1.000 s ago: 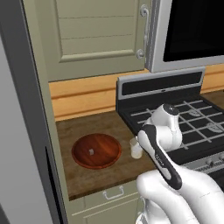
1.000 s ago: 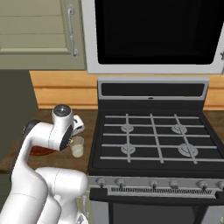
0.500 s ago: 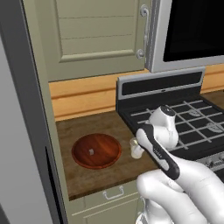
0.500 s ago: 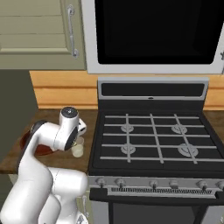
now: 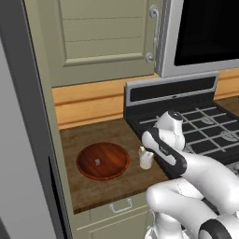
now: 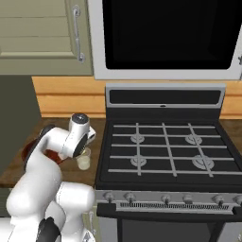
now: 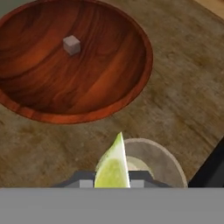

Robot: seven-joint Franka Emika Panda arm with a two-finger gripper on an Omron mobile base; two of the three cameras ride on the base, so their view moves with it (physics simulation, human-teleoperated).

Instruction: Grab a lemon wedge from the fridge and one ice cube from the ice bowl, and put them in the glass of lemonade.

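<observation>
Wooden counter [image 5: 116, 186] between the grey fridge [image 5: 23, 140] and the stove [image 6: 165, 151], and going left to right: the bowl [image 5: 102, 161] sits mid-counter with the ice cube [image 7: 71, 44] alone inside it, then the glass [image 5: 146, 159] just beside it, near the stove edge. The gripper [image 7: 113, 183] hangs right over the glass, jaws clamped on the wedge [image 7: 113, 168]. Risk now: the wedge looks off-centre over the rim in the hand view, so a release here could bounce it onto the counter, and a low hand could tip the glass.
</observation>
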